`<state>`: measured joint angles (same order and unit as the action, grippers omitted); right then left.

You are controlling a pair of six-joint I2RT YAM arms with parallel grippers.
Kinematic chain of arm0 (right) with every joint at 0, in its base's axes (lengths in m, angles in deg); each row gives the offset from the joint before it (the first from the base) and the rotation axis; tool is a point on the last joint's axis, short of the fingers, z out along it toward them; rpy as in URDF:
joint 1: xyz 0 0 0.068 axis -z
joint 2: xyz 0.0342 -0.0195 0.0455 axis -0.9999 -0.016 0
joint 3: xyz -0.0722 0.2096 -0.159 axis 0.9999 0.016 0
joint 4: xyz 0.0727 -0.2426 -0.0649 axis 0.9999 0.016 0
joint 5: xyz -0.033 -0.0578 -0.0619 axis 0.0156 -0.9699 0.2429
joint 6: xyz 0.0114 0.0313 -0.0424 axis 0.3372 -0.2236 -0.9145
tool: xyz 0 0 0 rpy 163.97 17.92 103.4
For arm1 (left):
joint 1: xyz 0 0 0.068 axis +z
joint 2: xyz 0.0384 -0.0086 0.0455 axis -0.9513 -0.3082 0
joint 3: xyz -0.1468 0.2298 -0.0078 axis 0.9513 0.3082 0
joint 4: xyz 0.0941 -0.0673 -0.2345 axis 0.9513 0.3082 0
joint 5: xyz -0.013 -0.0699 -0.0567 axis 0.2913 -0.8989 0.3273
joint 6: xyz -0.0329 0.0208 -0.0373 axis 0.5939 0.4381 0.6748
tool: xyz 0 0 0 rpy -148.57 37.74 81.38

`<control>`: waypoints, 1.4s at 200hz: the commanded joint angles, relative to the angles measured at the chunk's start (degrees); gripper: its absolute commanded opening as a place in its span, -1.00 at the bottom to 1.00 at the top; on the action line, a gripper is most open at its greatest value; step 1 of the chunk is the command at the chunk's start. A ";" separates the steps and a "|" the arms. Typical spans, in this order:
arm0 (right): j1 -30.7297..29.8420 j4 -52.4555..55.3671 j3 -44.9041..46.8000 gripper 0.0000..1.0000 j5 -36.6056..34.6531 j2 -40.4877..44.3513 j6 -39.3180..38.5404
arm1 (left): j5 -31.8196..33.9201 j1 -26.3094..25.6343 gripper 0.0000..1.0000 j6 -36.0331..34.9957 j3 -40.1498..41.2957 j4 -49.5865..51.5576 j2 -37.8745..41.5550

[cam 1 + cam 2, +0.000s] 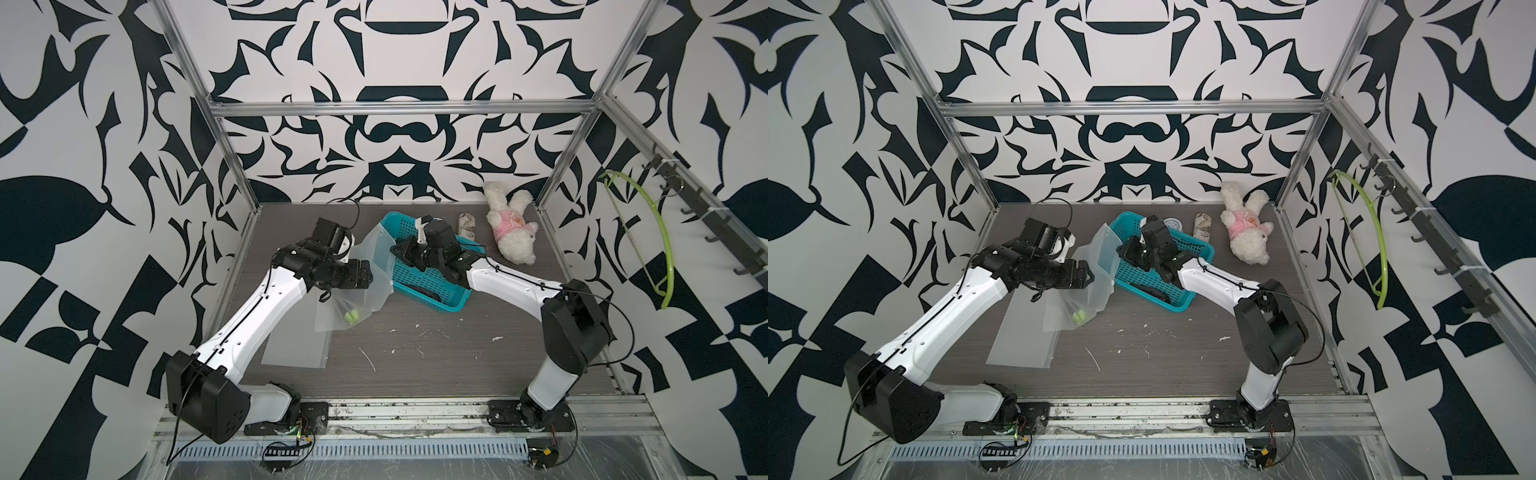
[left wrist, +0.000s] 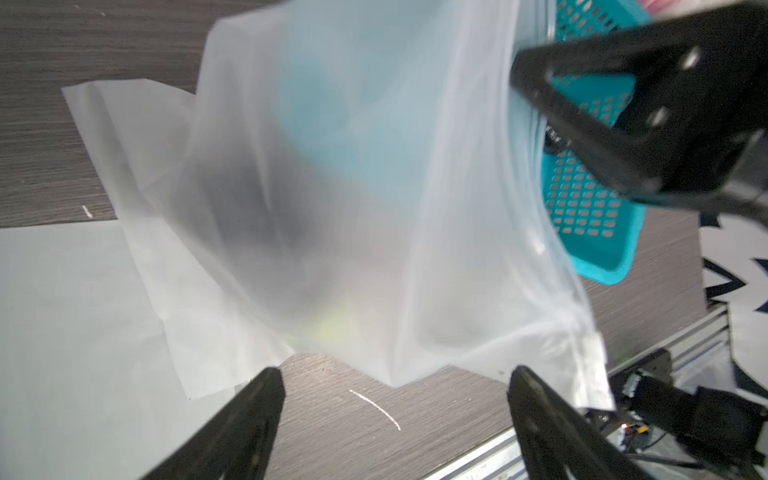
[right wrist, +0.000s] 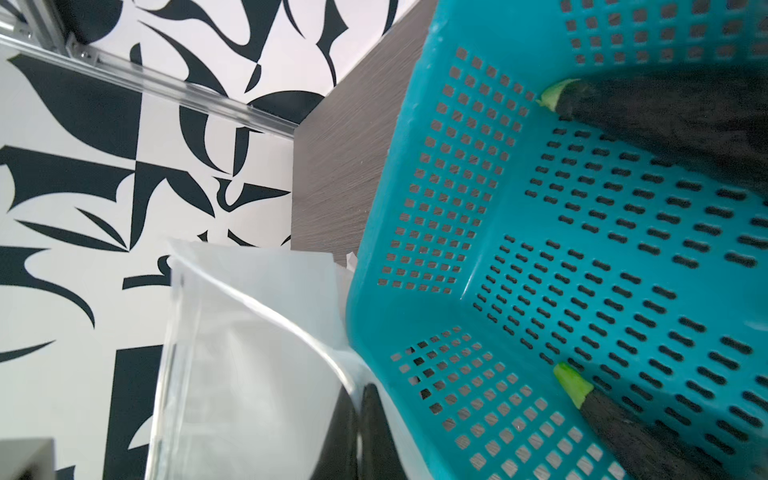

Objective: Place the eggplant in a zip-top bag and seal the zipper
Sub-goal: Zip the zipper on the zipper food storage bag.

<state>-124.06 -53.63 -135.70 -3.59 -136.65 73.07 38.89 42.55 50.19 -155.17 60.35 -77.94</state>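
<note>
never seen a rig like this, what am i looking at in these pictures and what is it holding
Two robot arms stand at a table's edge. Two pictures look down from overhead; the other two come from a camera on each arm's wrist. The right gripper is shut on the rim of a frosted zip-top bag, holding it up. The left gripper is open and empty. Showing through the bag is probably the eggplant, dark with a green tip. Also on the table: a teal basket with more eggplants, a spare bag, a plush toy.
</note>
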 commanded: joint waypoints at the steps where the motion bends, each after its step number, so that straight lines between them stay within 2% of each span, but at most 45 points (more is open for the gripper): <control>1: 0.83 -4.63 0.42 -1.00 2.20 0.17 4.26 | 4.36 -2.31 0.84 -3.65 1.43 -6.05 2.29; 40: 1.14 -4.42 1.96 -1.00 0.80 0.73 5.56 | 3.06 -5.06 0.86 -5.31 6.94 -18.91 7.38; 75: 1.22 -4.44 2.11 -1.00 1.65 0.20 6.58 | 6.55 -11.72 0.72 -7.98 8.83 -26.03 7.19; 83: 1.22 -4.46 2.18 -1.00 1.84 0.12 6.72 | 6.30 -12.48 0.61 -8.40 8.36 -26.36 6.64; 99: 1.34 -4.57 2.45 -1.00 1.90 0.05 7.00 | 5.59 -12.76 0.48 -8.61 5.62 -22.98 3.91; 115: 1.49 -4.52 2.68 -1.00 1.86 0.28 6.90 | 7.64 -13.60 0.33 -8.48 0.00 -14.63 -1.39; 151: 1.60 -4.46 3.11 -1.00 1.42 0.63 6.53 | 18.11 -18.78 0.32 -7.56 -7.46 -5.11 -9.27; 172: 1.68 -4.45 3.27 -1.00 1.41 0.77 6.42 | 20.96 -20.36 0.25 -6.15 -9.82 -1.11 -12.48; 217: 2.26 -4.46 4.03 -1.00 1.06 1.18 6.18 | 25.75 -22.42 0.13 -2.83 -11.01 1.05 -13.48; 280: 2.38 -5.34 4.84 -1.00 1.22 1.26 6.41 | 26.38 -23.17 -0.21 -3.18 -9.69 -0.11 -13.23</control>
<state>-122.07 -56.49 -131.51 -2.12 -137.62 79.54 64.18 19.67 46.69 -164.83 59.26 -91.34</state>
